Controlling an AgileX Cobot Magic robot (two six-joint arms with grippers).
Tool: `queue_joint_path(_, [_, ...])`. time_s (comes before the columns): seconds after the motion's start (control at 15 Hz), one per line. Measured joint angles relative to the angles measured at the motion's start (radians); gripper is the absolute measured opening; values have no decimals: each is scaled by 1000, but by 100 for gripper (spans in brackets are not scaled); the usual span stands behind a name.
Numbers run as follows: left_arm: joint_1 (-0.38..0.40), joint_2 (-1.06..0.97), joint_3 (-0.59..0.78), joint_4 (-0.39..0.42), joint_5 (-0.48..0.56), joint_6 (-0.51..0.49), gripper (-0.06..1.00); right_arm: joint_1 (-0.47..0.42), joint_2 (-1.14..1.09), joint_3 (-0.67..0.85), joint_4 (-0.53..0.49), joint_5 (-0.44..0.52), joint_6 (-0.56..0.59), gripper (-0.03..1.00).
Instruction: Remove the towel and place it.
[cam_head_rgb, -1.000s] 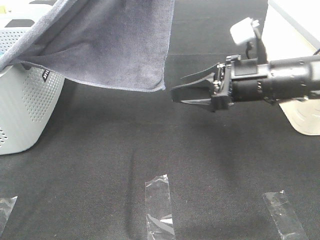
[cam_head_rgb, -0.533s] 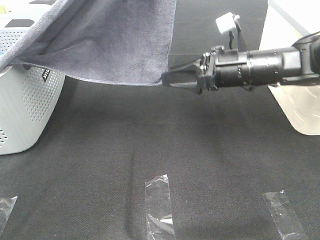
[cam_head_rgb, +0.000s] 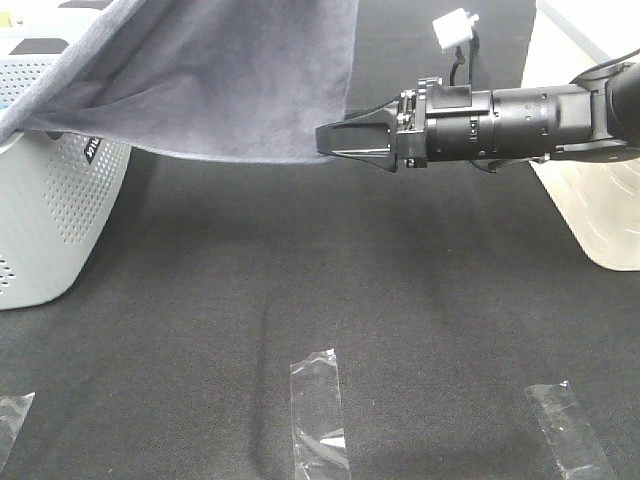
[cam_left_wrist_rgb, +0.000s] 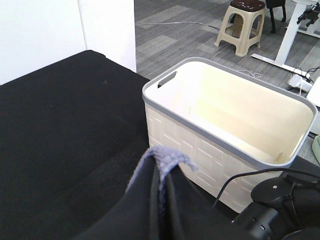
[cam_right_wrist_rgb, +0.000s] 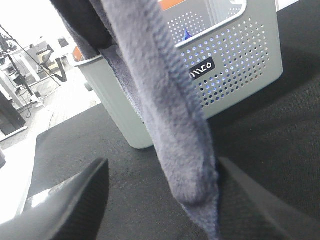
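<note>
My right gripper (cam_head_rgb: 322, 140) gapes unclenched around the lifted towel (cam_head_rgb: 220, 80) corner farthest from the basket (cam_head_rgb: 50, 220), where its other end trails, unplaced.

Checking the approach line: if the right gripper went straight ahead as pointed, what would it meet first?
The towel: its hanging corner sits between the open jaws of the right gripper. The basket lies behind, depth unclear.

Grey towel (cam_head_rgb: 220, 80) hanging over basket (cam_head_rgb: 50, 220), right claw (cam_head_rgb: 322, 141) at its corner

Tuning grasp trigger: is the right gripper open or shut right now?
Open. The right wrist view shows the right gripper with fingers apart, the towel corner hanging between them, unclamped.
</note>
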Motion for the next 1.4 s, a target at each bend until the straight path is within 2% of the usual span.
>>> queue_joint_path(0.2, [0, 0, 0, 0, -13, 0, 0, 3, 0, 0, 0, 2, 4, 57])
queue_joint_path(0.4, [0, 10, 0, -1, -20, 0, 0, 62, 0, -1, 0, -42, 7, 56])
queue_joint_path(0.87, [0, 14, 0, 20, -20, 0, 0, 81, 0, -1, 0, -57, 43, 19])
queue_joint_path(0.93, [0, 14, 0, 20, -20, 0, 0, 81, 0, -1, 0, -57, 43, 19])
queue_joint_path(1.07, [0, 14, 0, 69, -3, 0, 0, 81, 0, -1, 0, -60, 103, 1])
queue_joint_path(1.27, [0, 14, 0, 158, 30, -38, 0, 81, -10, -1, -1, -111, 280, 0])
queue_joint_path(1.33, [0, 14, 0, 207, 32, -77, 0, 81, -33, -1, 0, -151, 350, 0])
queue_joint_path(1.4, [0, 17, 0, 303, 32, -160, 0, 81, -87, -1, -21, -218, 422, 0])
